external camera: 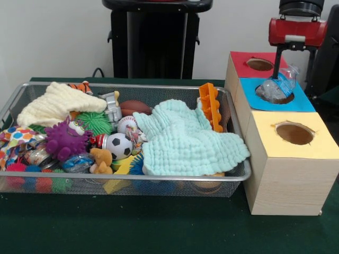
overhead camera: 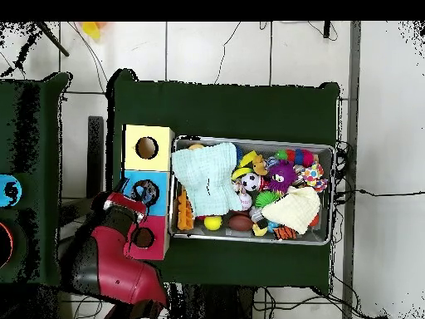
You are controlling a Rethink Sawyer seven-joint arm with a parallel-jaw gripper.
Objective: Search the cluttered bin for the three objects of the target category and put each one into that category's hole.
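Observation:
The wire-mesh bin (external camera: 132, 85) sits at the left of the green table, full of toys and cloths; it also shows in the overhead view (overhead camera: 332, 193). To its right stands the blue-topped box with its hole (external camera: 285, 99) (overhead camera: 146, 192). A clear plastic bottle (external camera: 273, 89) lies tilted in that hole, its cap end sticking up and out. My gripper (external camera: 294, 76) hangs from the red wrist straight above the blue box, open, with its fingers on either side of the bottle. In the overhead view my gripper (overhead camera: 131, 202) is at the blue box's edge.
The red-topped box's hole (external camera: 259, 64) is behind the blue box and the yellow-topped box's hole (external camera: 294, 133) is in front. The bin holds a mint cloth (external camera: 185, 137), a cream cloth (external camera: 58, 106), a purple spiky toy (external camera: 66, 138), a soccer ball (external camera: 119, 145) and an orange toy (external camera: 211, 106).

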